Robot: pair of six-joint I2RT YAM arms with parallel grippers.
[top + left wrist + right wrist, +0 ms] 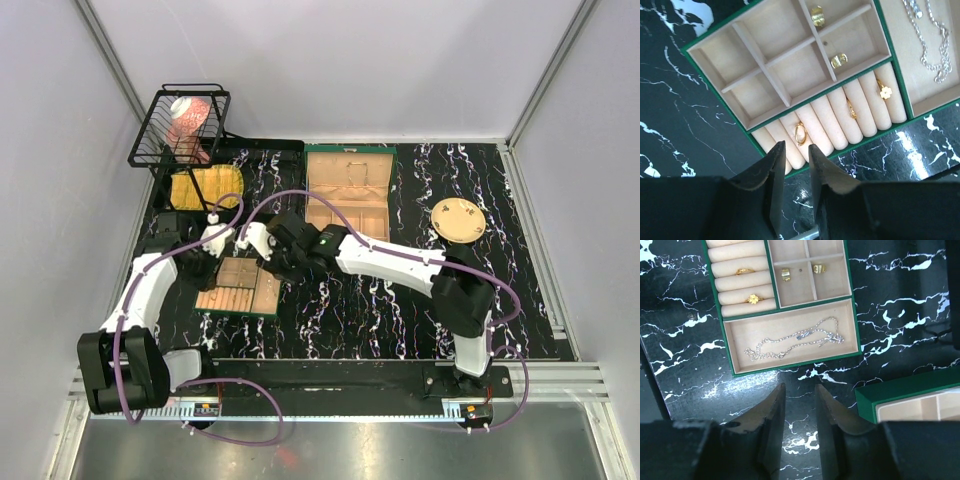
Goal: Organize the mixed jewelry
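The green tray [268, 300] lies on the marbled mat, left of centre, with the mixed jewelry in its beige compartments. Gold rings [800, 134] sit in the roll slots, one with a flower [884, 92]. Two chunky gold pieces [839, 60] lie in small squares and a silver chain [795, 342] in the long compartment. My left gripper [797, 145] hovers open over the tray's ring-roll edge, holding nothing. My right gripper [800, 386] stands open above bare mat just short of the chain compartment. Both grippers meet near the tray in the top view, left [205, 265] and right [258, 245].
The open green box [348, 195] stands behind the tray, its corner [910, 400] close to my right fingers. A round tan plate [459, 219] sits at the right. A black wire basket [180, 125] and a yellow pad [207, 185] occupy the back left.
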